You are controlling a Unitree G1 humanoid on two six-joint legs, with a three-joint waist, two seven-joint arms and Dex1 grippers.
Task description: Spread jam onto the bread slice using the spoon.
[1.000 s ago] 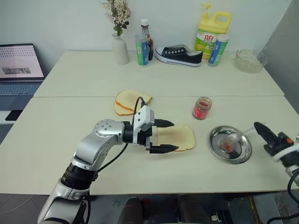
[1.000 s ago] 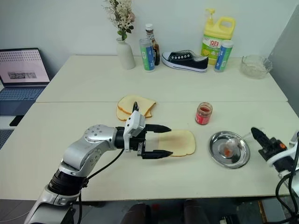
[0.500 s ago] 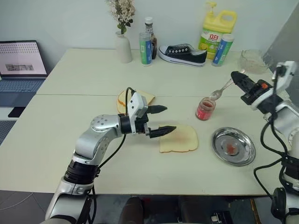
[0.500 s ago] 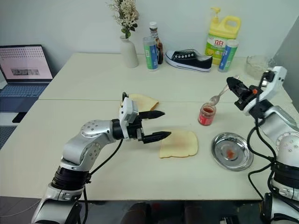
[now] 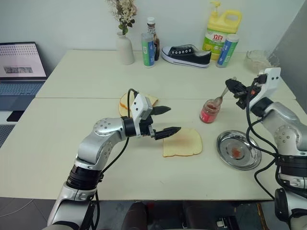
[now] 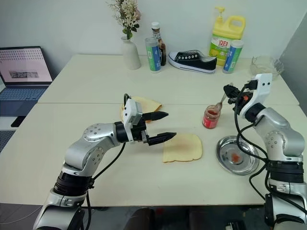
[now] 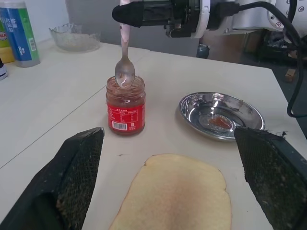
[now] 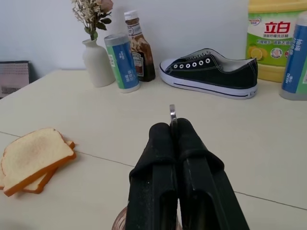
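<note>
- Far left, off the worktop [image 5: 72,129]: I see a laptop [image 5: 21,67] with its screen lit
- Back edge of the worktop, left to right: white vase [image 5: 124,49] with dried flowers, blue-green tube [image 5: 147,50], brown sauce bottle [image 5: 153,40], black sneaker [image 5: 186,55] lying on its sole, yellow detergent jug [image 5: 217,33], a second blue tube [image 5: 227,51], clear glass bowl [image 5: 258,61] at the far right corner
- My left gripper [image 5: 167,120] reaches in level from the left, jaws wide open and holding nothing; they hover at the left edge of the bread slice [image 5: 183,142], one fingertip over the slice's near-left corner, well above it, not touching
- Behind that gripper: two toasted slices [image 5: 144,99] stacked, partly hidden by the wrist
- The bread slice lies flat near the middle of the front worktop, pale yellow, a faint tan tint on top in the left wrist view, no clear red smear
- Jam [image 5: 208,111] jar stands upright, lid off, behind and to the right of the slice, apart from it
- Spoon [image 5: 223,96] hangs bowl-down, its bowl at the jar's mouth; handle pinched in my right gripper [image 5: 230,86], jaws closed tight on it
- Steel dish [image 5: 238,150] sits right of the slice, in front of the jar, a small red dab at its centre
</note>
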